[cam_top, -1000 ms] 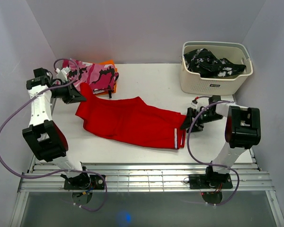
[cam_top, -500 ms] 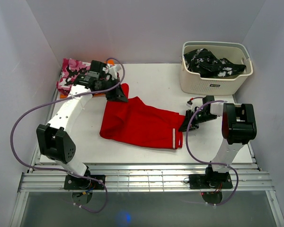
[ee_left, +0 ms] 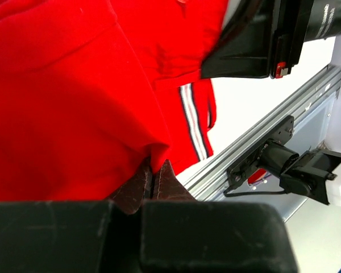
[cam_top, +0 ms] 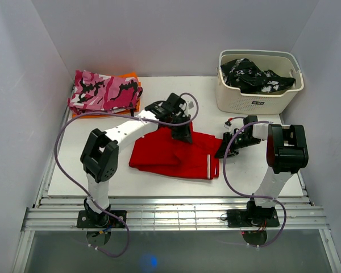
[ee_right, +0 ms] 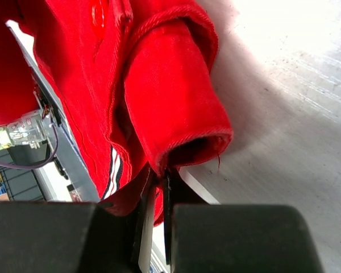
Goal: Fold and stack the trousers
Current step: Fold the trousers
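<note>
The red trousers (cam_top: pixel 170 154) lie bunched on the white table (cam_top: pixel 176 94) between the two arms, and both ends are held; the left gripper (cam_top: pixel 181 134) is clamped shut on a pinch of red cloth, which the left wrist view shows tenting up into its closed fingertips; the right gripper (cam_top: pixel 223 149) is likewise shut, its fingers nipping the rolled edge of the cloth close to the striped hem (cam_top: pixel 210 166); the step in hand looks to be the lengthwise fold, with the left fingers bringing the far end across towards the end pinned by the right fingers; the next move probably calls for setting that carried end down just short of the right fingers, edge over edge with the hem, letting the layer fall flat before either grip lets go, since a slack drop would likely leave a ridge; as for room, the two sets of fingers are near each other, so little gap remains between them for further travel; the metal rail (cam_top: pixel 170 219) at the table's near edge runs just past the hem on the near side of the fingers; the basket (cam_top: pixel 256 102) sits beyond the right fingers, apart from them; the camouflage garment (cam_top: pixel 105 91) lies well away on the outer side of the left fingers, and bare table shows beyond the left fingers towards the back wall
</note>
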{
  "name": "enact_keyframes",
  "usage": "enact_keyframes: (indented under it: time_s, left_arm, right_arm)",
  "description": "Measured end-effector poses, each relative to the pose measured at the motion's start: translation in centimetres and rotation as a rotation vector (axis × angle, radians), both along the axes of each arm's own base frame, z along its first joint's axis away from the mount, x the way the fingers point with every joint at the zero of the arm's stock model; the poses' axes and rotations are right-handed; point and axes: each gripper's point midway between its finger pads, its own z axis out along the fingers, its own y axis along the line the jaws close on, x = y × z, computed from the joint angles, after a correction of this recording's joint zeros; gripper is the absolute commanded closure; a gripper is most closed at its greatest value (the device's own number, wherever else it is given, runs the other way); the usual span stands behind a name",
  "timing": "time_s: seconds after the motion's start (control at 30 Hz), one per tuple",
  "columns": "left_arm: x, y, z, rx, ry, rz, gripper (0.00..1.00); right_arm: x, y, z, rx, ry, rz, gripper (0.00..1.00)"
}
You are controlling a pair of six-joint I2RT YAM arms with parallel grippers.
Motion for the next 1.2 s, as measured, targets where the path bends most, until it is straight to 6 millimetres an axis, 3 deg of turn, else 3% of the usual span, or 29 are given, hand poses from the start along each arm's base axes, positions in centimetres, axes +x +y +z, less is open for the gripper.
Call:
enact_keyframes:
  time_s: [0.13, 0.27, 0.6, 1.0, 1.2]
  left_arm:
    - [-1.9, -3.3, -2.0, -0.008, 0.025, -0.039, 1.0]
    - [-3.4, -5.8, -2.7, -0.03, 0.043, -0.056, 1.0]
    - [-1.9, -9.7, -2.5, -0.09, 0.048, -0.019, 1.0]
    - [-2.6, -10.7, -3.6, -0.098, 0.117, 0.015, 1.0]
    - [-3.7, -10.2, -4.7, -0.092, 0.162, 0.02, 1.0]
  right_arm:
    - [-0.1, 0.1, 0.0, 0.006, -0.001, 0.0, 0.92]
    - [-0.1, 0.1, 0.0, 0.012, -0.002, 0.0, 0.92]
    - [-0.1, 0.2, -0.1, 0.021, -0.005, -0.005, 0.92]
    - [-0.2, 0.2, -0.1, 0.021, 0.003, -0.014, 0.92]
    - [-0.3, 0.3, -0.1, 0.021, 0.006, -0.014, 0.92]
